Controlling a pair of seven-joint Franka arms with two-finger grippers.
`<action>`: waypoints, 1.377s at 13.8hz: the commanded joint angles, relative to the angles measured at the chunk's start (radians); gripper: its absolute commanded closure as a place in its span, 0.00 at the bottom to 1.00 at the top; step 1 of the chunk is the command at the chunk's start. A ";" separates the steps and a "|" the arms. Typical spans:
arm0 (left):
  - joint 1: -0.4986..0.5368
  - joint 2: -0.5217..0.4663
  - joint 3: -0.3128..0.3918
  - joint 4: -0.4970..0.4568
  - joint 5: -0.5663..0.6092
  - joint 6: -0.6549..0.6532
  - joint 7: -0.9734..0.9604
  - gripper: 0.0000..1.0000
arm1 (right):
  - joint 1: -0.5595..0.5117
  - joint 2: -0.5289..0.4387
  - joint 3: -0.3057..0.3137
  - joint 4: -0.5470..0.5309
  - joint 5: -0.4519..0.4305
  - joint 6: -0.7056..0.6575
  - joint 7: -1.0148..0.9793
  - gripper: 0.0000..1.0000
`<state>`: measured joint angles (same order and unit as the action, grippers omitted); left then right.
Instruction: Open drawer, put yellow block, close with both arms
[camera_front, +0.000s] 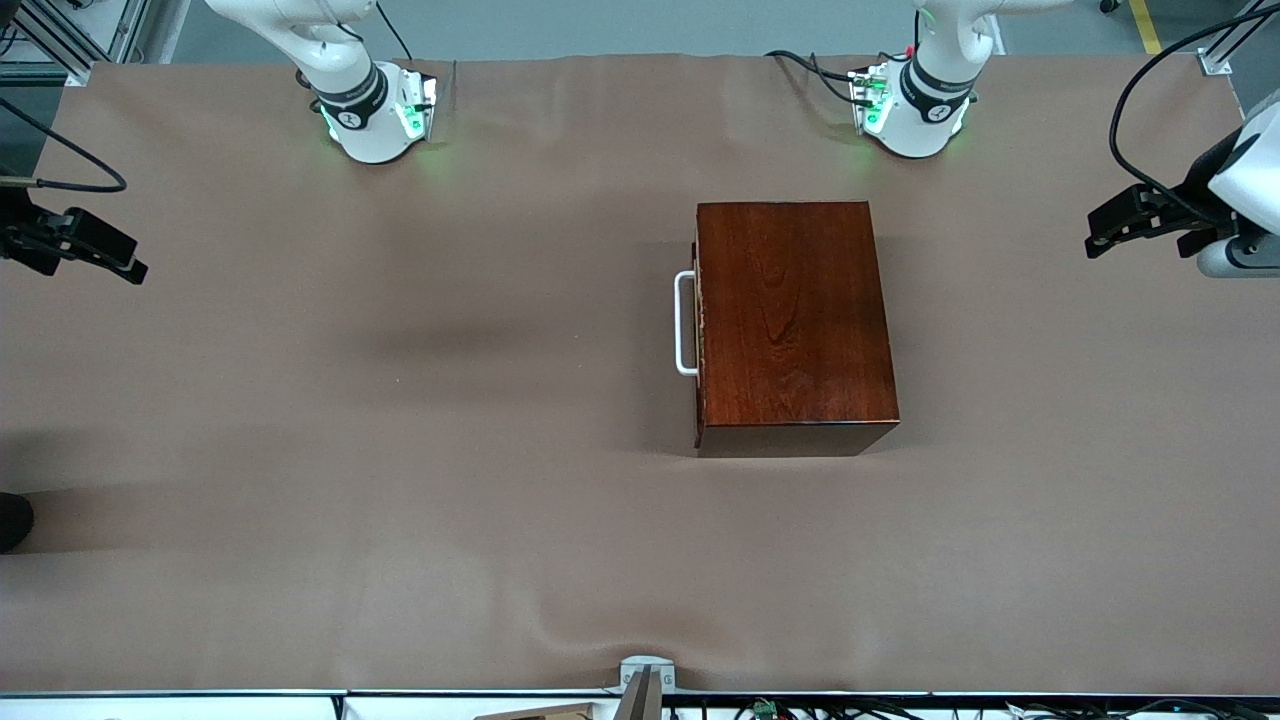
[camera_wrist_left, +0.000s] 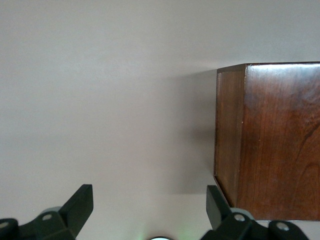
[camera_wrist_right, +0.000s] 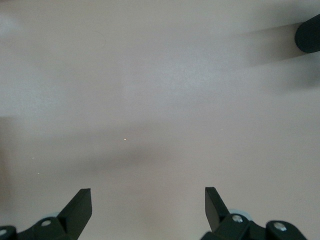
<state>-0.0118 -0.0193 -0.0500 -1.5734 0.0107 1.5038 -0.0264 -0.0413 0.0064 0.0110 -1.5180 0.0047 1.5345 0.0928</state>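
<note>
The reddish-brown wooden box (camera_front: 795, 320) stands on the table nearer the left arm's base. Its drawer is pushed in; the white bar handle (camera_front: 686, 322) faces the right arm's end of the table. The yellow block is out of view. My left gripper (camera_front: 1100, 238) is open and empty, up over the table's edge at the left arm's end. In the left wrist view (camera_wrist_left: 149, 199) it hangs over bare cloth, with a corner of the box (camera_wrist_left: 270, 140) beside it. My right gripper (camera_front: 128, 265) is open and empty over the right arm's end; the right wrist view (camera_wrist_right: 147, 199) shows only cloth under it.
Brown cloth (camera_front: 400, 450) covers the whole table. A dark rounded object (camera_front: 12, 520) sits at the table's edge at the right arm's end and also shows in the right wrist view (camera_wrist_right: 309, 32). A grey mount (camera_front: 646, 680) stands at the near edge.
</note>
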 joint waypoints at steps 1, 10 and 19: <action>0.009 0.004 -0.011 0.009 0.005 -0.016 0.028 0.00 | -0.017 -0.005 0.014 0.005 -0.005 -0.010 -0.002 0.00; 0.009 0.018 -0.008 0.009 0.002 -0.013 0.031 0.00 | -0.017 -0.005 0.014 0.005 -0.005 -0.010 -0.001 0.00; 0.013 0.025 -0.011 0.010 0.002 -0.013 0.030 0.00 | -0.017 -0.005 0.014 0.007 -0.005 -0.010 -0.001 0.00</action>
